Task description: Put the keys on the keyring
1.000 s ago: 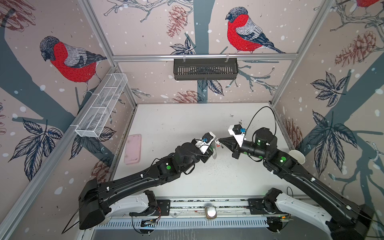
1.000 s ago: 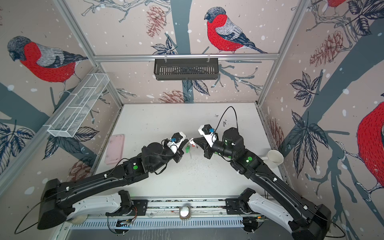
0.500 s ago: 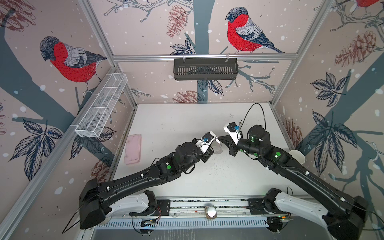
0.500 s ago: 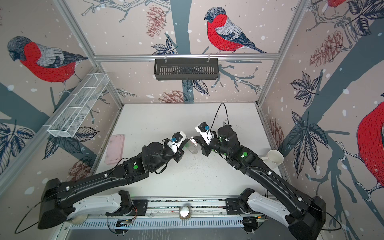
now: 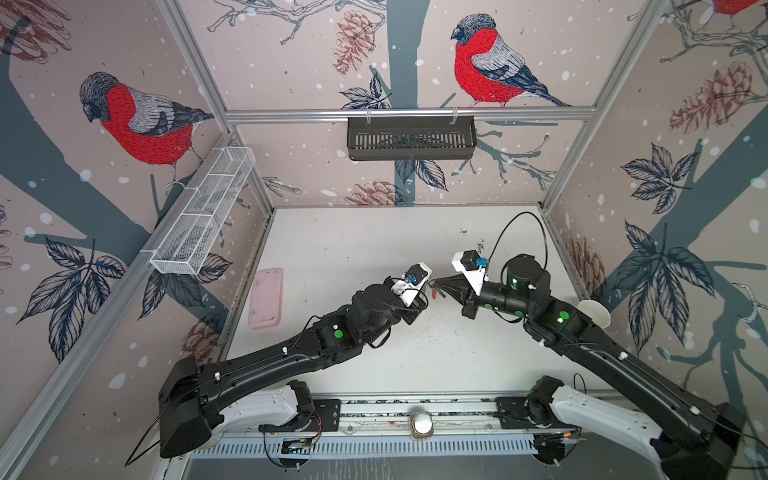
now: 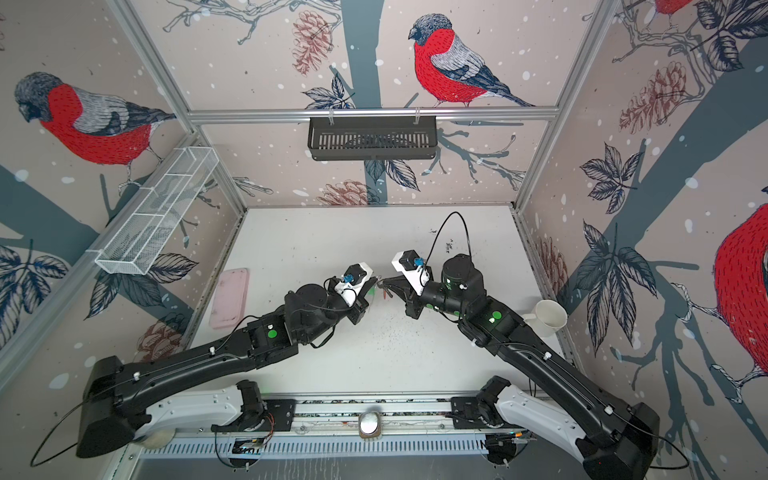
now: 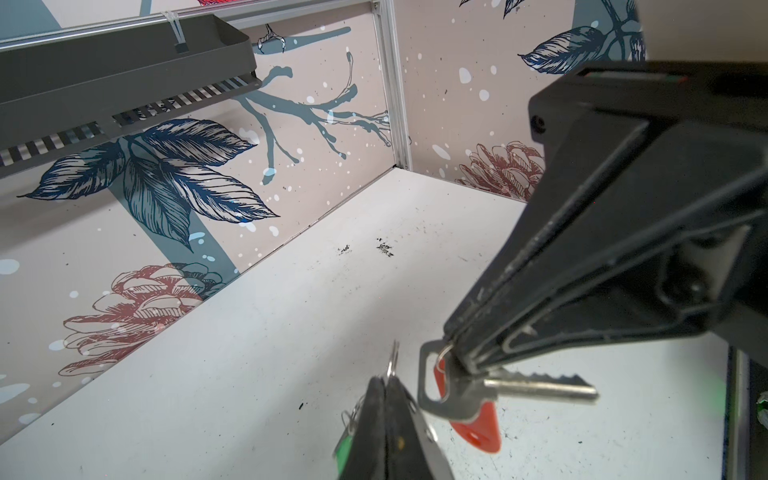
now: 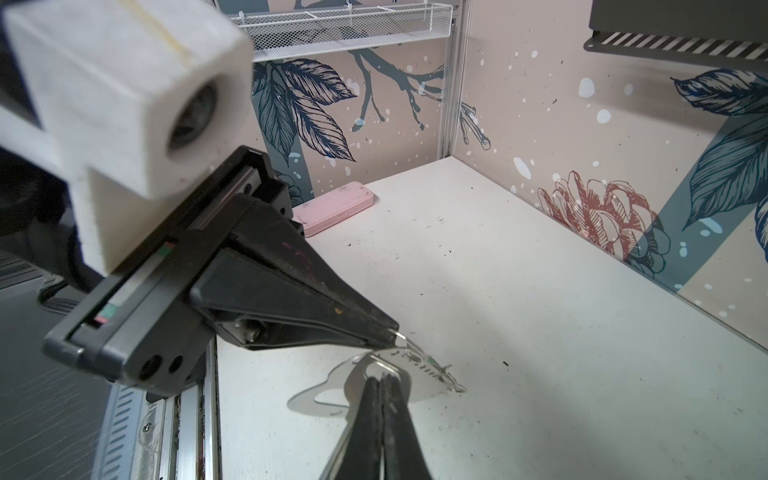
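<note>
Both grippers meet tip to tip above the middle of the table. My left gripper is shut on a small metal ring of the keyring, a flat grey plate with a row of edge holes hanging under it. A green tag hangs on the keyring beside the left fingers. My right gripper is shut on the head of a silver key whose red-orange tag dangles below. The key's head sits right beside the keyring.
A pink case lies by the left wall. A white cup stands at the right edge. A black basket hangs on the back wall and a white wire shelf on the left wall.
The right arm swung a little toward the left gripper and back. Both grippers stay shut with their tips close together. The left arm has barely moved.
</note>
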`<state>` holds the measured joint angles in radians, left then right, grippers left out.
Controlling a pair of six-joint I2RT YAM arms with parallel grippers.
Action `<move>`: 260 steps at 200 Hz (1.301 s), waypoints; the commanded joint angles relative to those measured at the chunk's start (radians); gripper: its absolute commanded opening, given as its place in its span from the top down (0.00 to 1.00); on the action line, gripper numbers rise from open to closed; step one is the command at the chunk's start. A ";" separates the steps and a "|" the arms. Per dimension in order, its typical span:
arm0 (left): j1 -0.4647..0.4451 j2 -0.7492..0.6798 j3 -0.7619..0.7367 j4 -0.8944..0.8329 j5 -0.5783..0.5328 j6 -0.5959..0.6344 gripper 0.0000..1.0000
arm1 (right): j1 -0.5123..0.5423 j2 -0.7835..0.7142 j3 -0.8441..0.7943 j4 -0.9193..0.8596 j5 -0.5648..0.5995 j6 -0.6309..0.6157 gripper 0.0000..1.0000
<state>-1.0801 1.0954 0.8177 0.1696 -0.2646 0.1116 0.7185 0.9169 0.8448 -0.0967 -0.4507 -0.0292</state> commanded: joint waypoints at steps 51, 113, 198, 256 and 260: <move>-0.008 -0.020 -0.010 0.035 0.011 0.000 1.00 | 0.002 0.029 0.021 0.011 0.005 -0.008 1.00; -0.008 -0.031 -0.014 0.039 0.008 0.003 1.00 | -0.001 0.019 -0.001 -0.020 0.131 0.011 1.00; -0.010 -0.031 -0.014 0.044 0.011 0.000 1.00 | 0.001 0.020 0.010 -0.034 0.172 0.006 1.00; -0.011 -0.004 0.000 0.030 0.007 0.000 1.00 | 0.002 -0.055 -0.031 0.050 -0.049 -0.001 1.00; -0.012 -0.004 0.001 0.030 0.007 0.000 1.00 | 0.002 -0.058 -0.031 0.048 -0.058 -0.003 1.00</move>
<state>-1.0901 1.0878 0.8066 0.1680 -0.2607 0.1120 0.7185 0.8749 0.8173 -0.1009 -0.4099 -0.0273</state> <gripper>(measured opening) 0.048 0.049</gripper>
